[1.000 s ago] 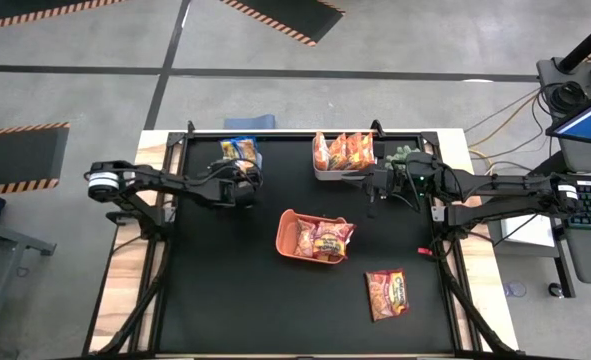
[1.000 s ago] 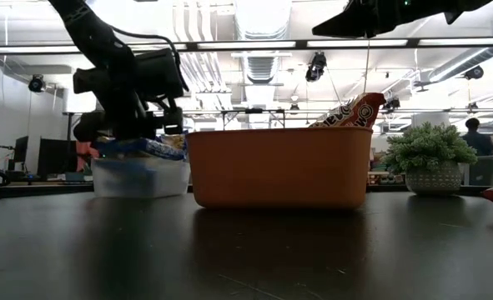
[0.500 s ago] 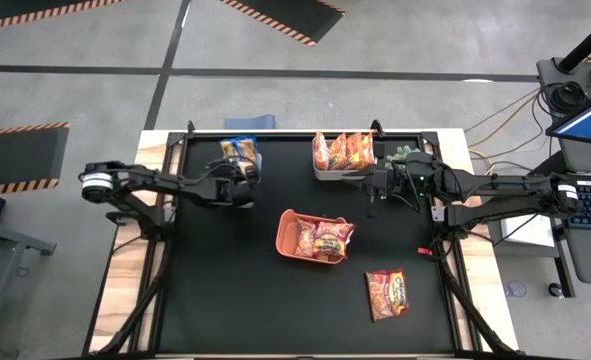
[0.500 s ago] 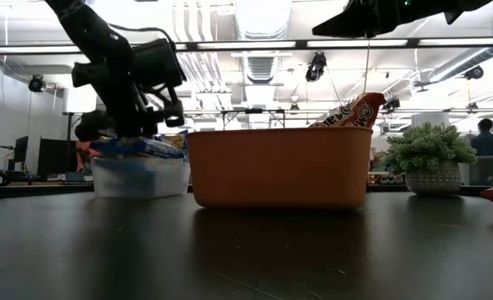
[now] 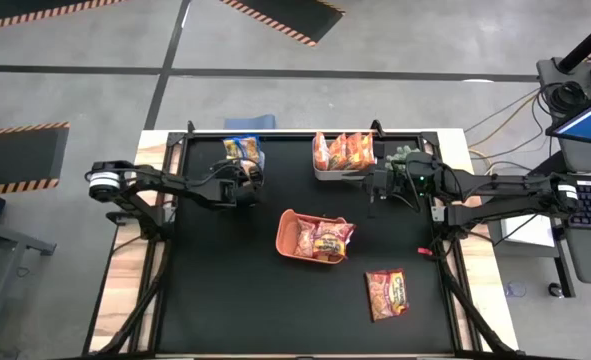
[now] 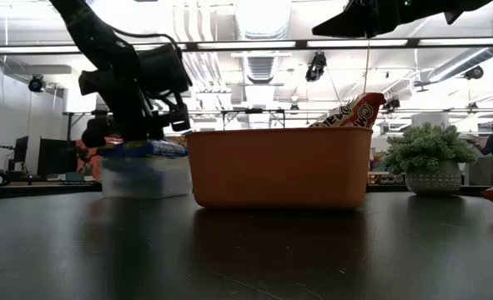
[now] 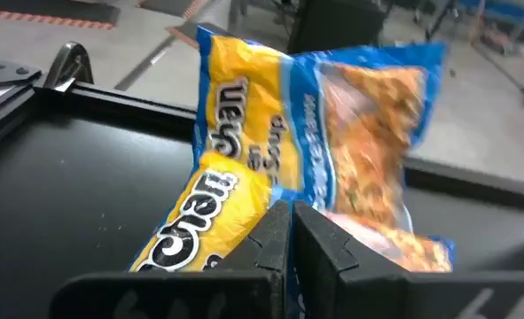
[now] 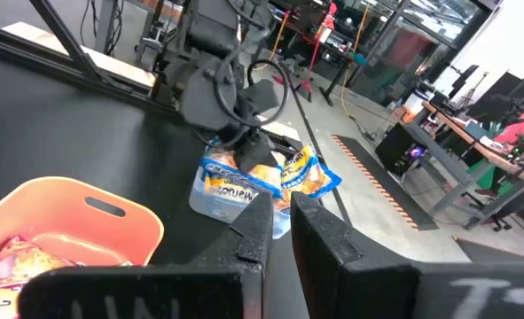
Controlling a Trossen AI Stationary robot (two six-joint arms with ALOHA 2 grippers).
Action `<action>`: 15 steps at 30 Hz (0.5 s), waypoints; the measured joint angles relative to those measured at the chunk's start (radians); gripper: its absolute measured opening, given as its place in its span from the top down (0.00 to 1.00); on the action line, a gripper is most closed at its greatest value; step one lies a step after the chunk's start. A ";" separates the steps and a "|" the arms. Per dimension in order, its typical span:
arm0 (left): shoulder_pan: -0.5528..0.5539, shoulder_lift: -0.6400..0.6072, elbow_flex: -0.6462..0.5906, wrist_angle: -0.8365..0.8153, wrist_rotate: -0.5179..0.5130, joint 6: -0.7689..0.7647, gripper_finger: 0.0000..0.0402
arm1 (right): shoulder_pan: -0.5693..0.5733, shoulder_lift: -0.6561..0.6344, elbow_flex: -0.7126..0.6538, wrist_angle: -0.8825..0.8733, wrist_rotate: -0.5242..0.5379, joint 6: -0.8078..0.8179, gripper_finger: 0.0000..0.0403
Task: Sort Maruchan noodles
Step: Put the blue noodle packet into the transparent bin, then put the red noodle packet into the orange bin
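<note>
Maruchan noodles [image 7: 332, 142] in clear bin [image 6: 142, 177], shut left tool [image 7: 290, 239] above

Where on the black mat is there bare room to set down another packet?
The near left of the black mat is bare, from the orange bin to the left edge. A smaller patch lies between that bin and the loose red packet. The far edge is crowded: clear bin, white bin, potted plant, both grippers.

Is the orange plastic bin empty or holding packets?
Holding packets: the orange plastic bin contains two shiny red ramen packets, one poking above its rim in the low view.
</note>
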State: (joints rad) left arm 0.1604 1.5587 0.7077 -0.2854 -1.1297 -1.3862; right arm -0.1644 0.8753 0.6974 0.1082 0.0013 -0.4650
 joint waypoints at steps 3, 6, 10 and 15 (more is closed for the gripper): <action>-0.018 -0.056 -0.001 -0.007 0.012 0.059 1.00 | 0.000 0.000 0.000 0.000 0.000 0.005 0.92; -0.043 -0.123 -0.001 -0.011 -0.003 0.161 1.00 | 0.000 0.000 0.000 0.000 0.000 0.029 0.92; -0.093 -0.225 -0.001 -0.007 -0.010 0.340 1.00 | 0.000 0.000 0.000 0.000 0.000 0.083 0.92; -0.181 -0.365 -0.001 0.008 0.022 0.598 1.00 | 0.000 0.000 0.000 -0.005 -0.001 0.221 0.92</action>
State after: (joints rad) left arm -0.0211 1.1936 0.7065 -0.2779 -1.1077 -0.7878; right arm -0.1646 0.8753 0.6975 0.1028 0.0006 -0.2443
